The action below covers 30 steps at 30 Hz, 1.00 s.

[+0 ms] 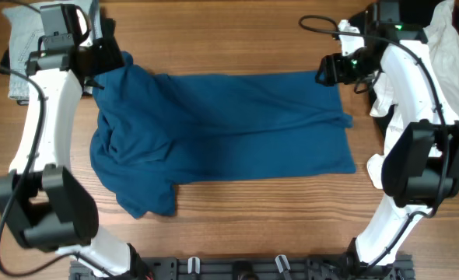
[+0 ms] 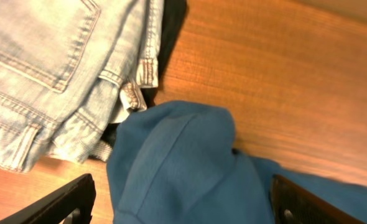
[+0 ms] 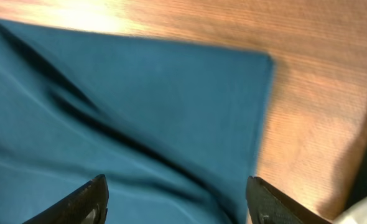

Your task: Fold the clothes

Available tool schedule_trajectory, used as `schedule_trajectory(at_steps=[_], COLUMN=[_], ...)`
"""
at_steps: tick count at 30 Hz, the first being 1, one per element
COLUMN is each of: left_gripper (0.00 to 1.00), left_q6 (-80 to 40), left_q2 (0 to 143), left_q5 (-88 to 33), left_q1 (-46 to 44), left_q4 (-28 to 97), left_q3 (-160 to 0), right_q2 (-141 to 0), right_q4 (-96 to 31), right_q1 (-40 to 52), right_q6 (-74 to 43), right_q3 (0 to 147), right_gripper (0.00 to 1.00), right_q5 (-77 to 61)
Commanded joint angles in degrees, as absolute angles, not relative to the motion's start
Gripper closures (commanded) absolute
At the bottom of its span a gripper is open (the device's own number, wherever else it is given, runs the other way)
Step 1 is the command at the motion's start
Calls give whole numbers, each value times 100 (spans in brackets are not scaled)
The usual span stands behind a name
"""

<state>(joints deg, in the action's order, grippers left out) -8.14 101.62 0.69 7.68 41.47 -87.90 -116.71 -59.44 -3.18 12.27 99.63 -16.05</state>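
The blue garment [image 1: 222, 124] is lying spread across the middle of the table [image 1: 237, 31]. It is flat and fairly smooth toward the right and bunching into rumpled folds on the left. The left gripper [image 1: 103, 61] is hovering over that bunched far-left corner. The wrist view is showing its jaws standing wide apart, released, with a hump of blue cloth rising between them but nothing pinched. Just beyond that hump, the jeans [image 2: 46, 62] are sitting in a heap at the table's far-left corner, almost touching the blue cloth, with a black garment [image 2: 172, 28] peeking out from under them. Over on the other side, the right gripper [image 1: 328, 71] is hanging at the far-right corner of the blue garment. Its jaws are also spread and gripping nothing, with the cloth's corner lying flat under it and bare wood beside. The white garment [image 1: 447, 47] is lying crumpled at the far-right edge, behind the right arm, apart from the blue one.
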Motion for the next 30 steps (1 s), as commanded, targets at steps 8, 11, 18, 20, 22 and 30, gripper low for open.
schedule_trajectory(at_steps=[8, 11, 18, 20, 22, 30], left_gripper=[46, 83, 87, 35, 0, 0], left_q6=[617, 554, 211, 213, 213, -1468], left_q2=[11885, 11872, 11852, 11852, 11815, 10066], left_q5=[-342, -342, -266, -191, 32, 38], left_q1=[821, 821, 854, 854, 854, 849], left_q4=[2921, 2718, 2709, 2880, 3183, 6377], left_q3=[-8840, -8864, -9539, -9539, -9539, -9793], right_q2=[-11646, -11646, -11646, -11646, -11633, -10123], right_q4=[-5835, -5830, -5450, -5454, -5529, -6573], right_q1=[-141, -141, -316, -395, -510, -563], right_q6=[1120, 1033, 429, 425, 224, -429], right_q3=[9974, 9974, 9977, 9994, 10116, 10468], right_gripper=[31, 32, 34, 24, 9, 1], right_q5=[-1413, -1291, -1081, -1417, -1664, -1782])
